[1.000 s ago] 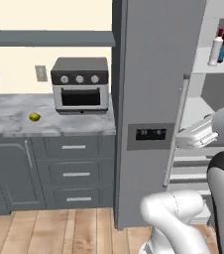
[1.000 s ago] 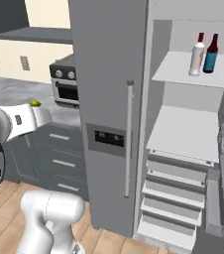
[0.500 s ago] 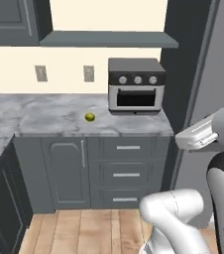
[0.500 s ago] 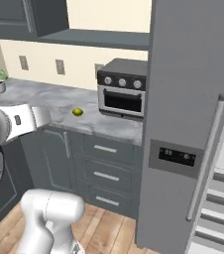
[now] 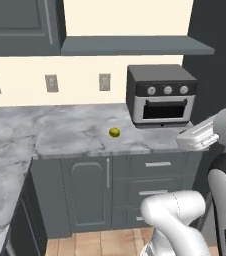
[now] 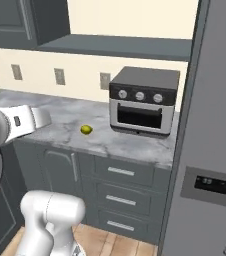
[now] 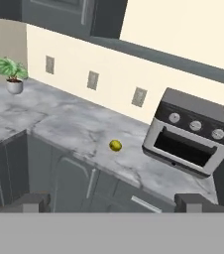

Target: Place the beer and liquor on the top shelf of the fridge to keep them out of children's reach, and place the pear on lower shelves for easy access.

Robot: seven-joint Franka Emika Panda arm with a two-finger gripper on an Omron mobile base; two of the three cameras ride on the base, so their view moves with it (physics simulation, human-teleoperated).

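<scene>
Pear (image 5: 114, 132) alone on the grey marble tabletop (image 5: 75, 135), left of the toaster oven (image 5: 160, 95), grey fridge (image 6: 215, 150) at the right, fingers (image 7: 34, 202) spread wide apart, holding nothing, well short of the fruit

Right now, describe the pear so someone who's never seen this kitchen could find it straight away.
Start at the grey marble counter that runs along the cream wall, and find the toaster oven with three knobs standing on it. The pear lies on the bare marble apart from the oven, on the side away from the fridge. It is small, round and yellow-green, the one bright spot on the grey stone.
</scene>
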